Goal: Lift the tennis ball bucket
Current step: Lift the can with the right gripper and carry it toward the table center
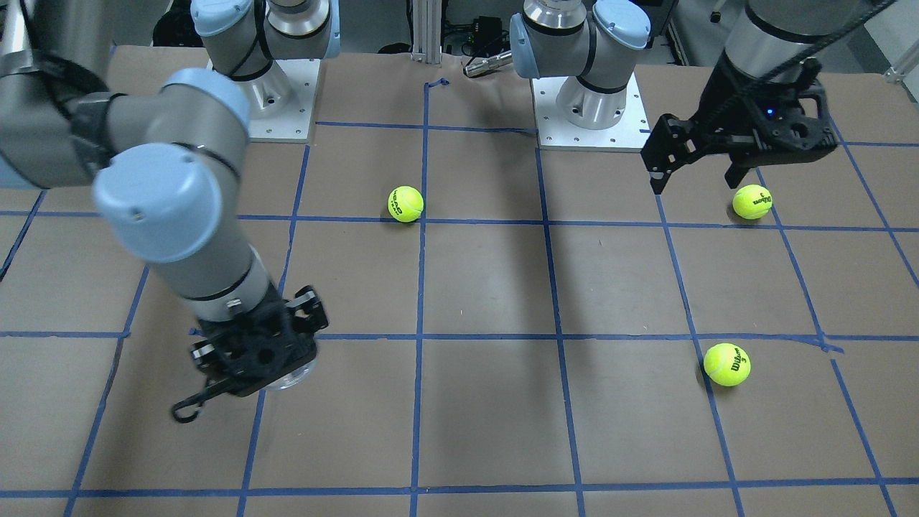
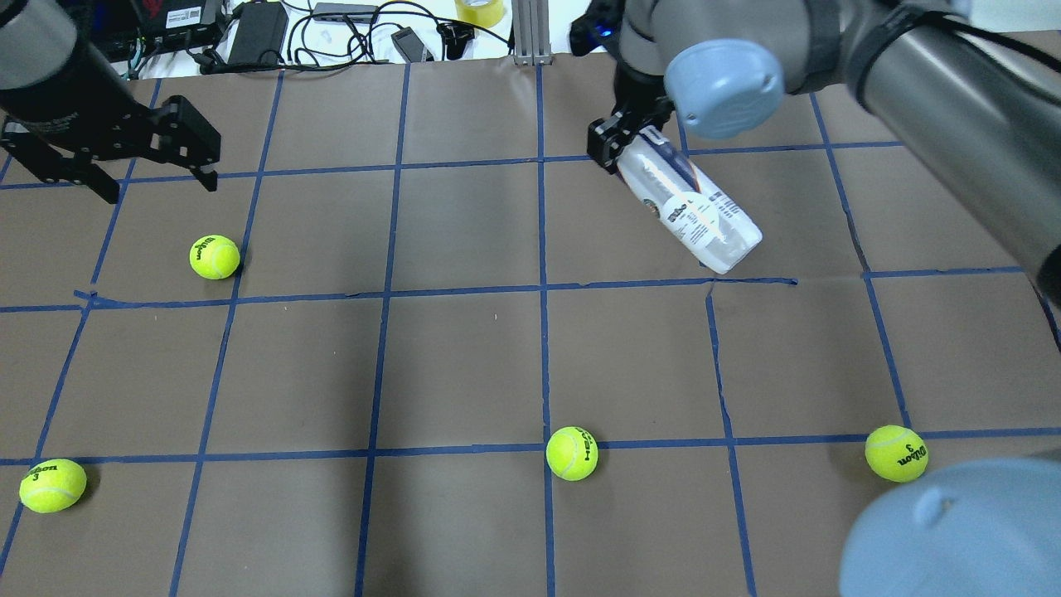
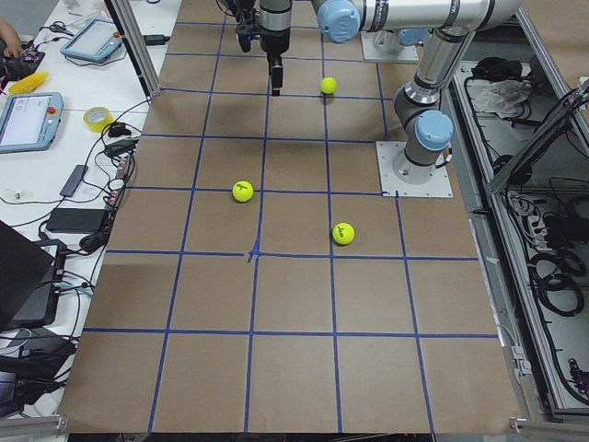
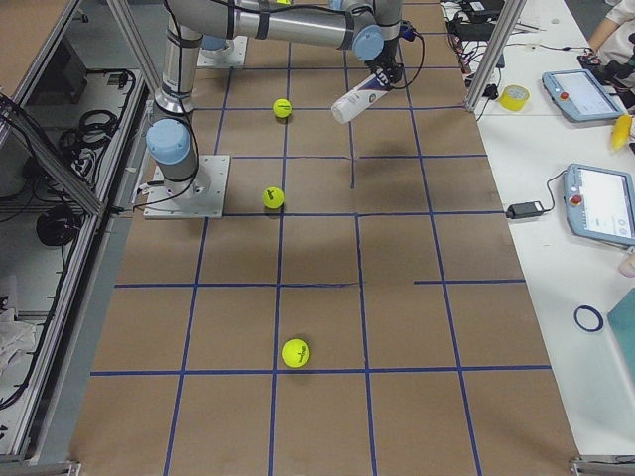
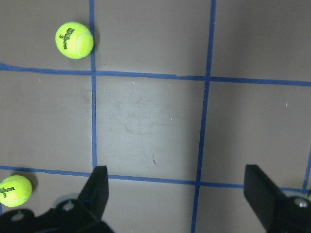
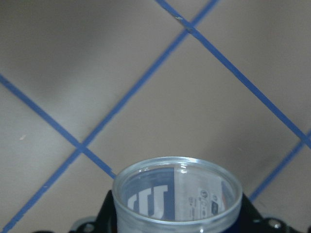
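clear plastic with a white and navy label, the tennis ball bucket (image 2: 692,211) hangs tilted above the brown table (image 2: 464,365). in the overhead view it sits at about 1 o'clock from the table's middle, its free end pointing to 4 o'clock. the right gripper (image 2: 623,149) is clamped on its other end. the left gripper (image 2: 157,186) hovers at 10 o'clock, jaws spread wide with nothing between them. a tennis ball (image 2: 215,256) lies on the table near it, at its 5 o'clock.
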Controlling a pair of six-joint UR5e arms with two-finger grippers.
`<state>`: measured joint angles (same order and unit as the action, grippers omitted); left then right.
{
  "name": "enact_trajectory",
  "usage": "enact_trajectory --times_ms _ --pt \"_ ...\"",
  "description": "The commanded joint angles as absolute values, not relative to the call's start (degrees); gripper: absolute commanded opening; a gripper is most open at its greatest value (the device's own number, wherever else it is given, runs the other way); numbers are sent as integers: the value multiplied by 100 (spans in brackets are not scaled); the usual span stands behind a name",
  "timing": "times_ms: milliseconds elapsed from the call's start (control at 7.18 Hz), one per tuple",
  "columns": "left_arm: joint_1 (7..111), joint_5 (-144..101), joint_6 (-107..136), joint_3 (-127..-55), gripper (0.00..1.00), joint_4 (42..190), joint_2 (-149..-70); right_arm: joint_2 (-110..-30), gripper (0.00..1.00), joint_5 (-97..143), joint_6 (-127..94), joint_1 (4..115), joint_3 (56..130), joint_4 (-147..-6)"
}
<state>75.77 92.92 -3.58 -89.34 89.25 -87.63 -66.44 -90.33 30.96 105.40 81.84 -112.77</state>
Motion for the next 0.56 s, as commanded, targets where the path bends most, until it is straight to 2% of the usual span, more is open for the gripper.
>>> enact_trajectory --times_ms 0,139,418 --pt "6937 9307 -1772 -8912 100 8590 -8763 -6392 10 -9114 3847 11467 8532 -12378" --pt "6674 9247 -2019 -8912 100 8509 -8771 -5998 9 -9097 4981 11635 8595 -13062" --pt "6539 9272 -2057 -8903 100 8517 -8745 -5775 10 -9105 5403 12030 8596 -13289"
